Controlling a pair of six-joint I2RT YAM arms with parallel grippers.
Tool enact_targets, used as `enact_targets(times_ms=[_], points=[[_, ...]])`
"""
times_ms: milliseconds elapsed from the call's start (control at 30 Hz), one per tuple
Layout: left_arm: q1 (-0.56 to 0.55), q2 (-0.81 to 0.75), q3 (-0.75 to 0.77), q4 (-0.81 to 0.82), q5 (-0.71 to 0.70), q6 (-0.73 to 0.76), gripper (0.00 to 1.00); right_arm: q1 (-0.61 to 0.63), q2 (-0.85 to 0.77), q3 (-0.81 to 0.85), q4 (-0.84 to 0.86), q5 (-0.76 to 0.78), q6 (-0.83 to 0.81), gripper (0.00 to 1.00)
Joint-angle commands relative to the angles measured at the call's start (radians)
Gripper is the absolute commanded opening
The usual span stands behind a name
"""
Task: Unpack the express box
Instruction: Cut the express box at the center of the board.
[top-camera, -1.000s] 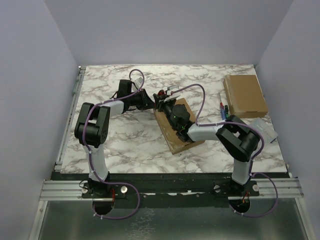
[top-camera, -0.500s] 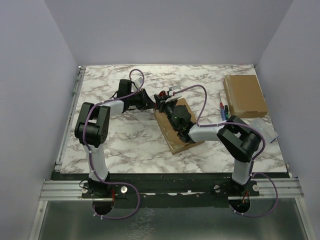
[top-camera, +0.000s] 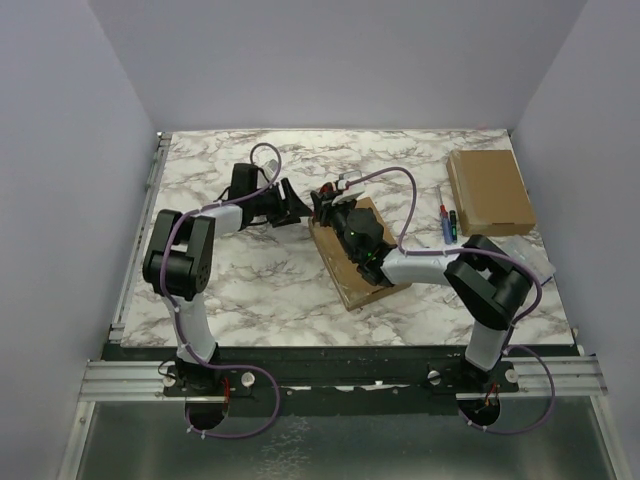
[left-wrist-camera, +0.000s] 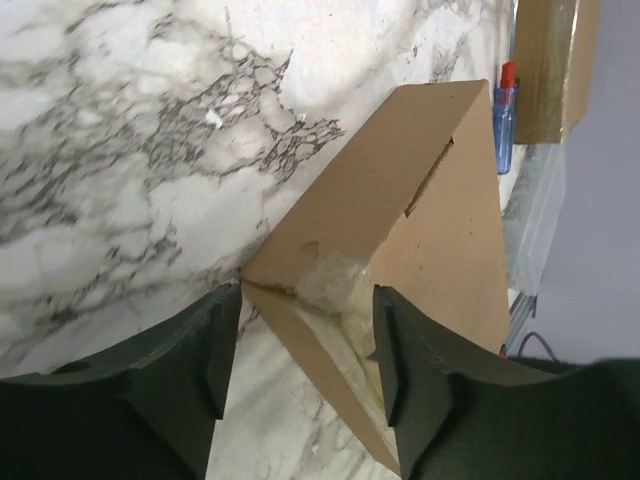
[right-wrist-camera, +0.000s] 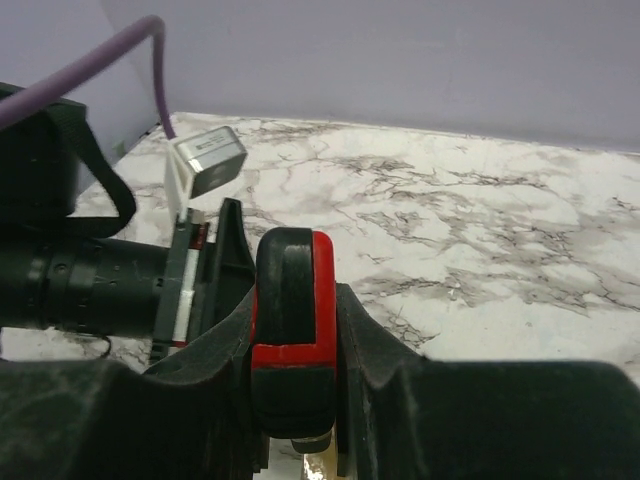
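The box (top-camera: 345, 285) sits mid-bench (top-camera: 250, 290), slightly right of centre. My left fingers (left-wrist-camera: 215, 330) stand open astride one corner, gripping nothing. My right fingers (right-wrist-camera: 355, 345) are clamped on a red tool (right-wrist-camera: 292, 330). With nothing pinning it, I reckon the box could skid when the tool presses.

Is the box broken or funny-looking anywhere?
Yes, a little. The cardboard box has a scuffed, whitish, frayed patch at the corner sitting inside the left pincer. It also lies crooked on the marble table.

Two cardboard boxes (top-camera: 342, 282) (second box (top-camera: 490, 190) far right), two pens (top-camera: 443, 215), one clear bag (top-camera: 533, 262), one red-black cutter (right-wrist-camera: 292, 340)
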Motion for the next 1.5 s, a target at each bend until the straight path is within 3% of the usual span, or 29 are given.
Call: enact_targets(times_ms=[0, 400, 867, 1467], points=[[0.043, -0.140, -0.091, 0.079, -0.035, -0.092, 0.63, 0.012, -0.044, 0.011, -0.073, 0.052, -0.009, 0.00], [0.009, -0.002, -0.061, 0.138, 0.078, -0.092, 0.63, 0.012, -0.078, 0.018, -0.066, 0.060, -0.049, 0.00], [0.009, 0.034, -0.045, 0.075, 0.014, -0.036, 0.41, 0.012, -0.059, 0.032, -0.067, 0.013, -0.038, 0.00], [0.001, 0.040, -0.047, 0.055, 0.007, -0.025, 0.36, 0.012, -0.018, 0.054, -0.058, -0.019, -0.016, 0.00]])
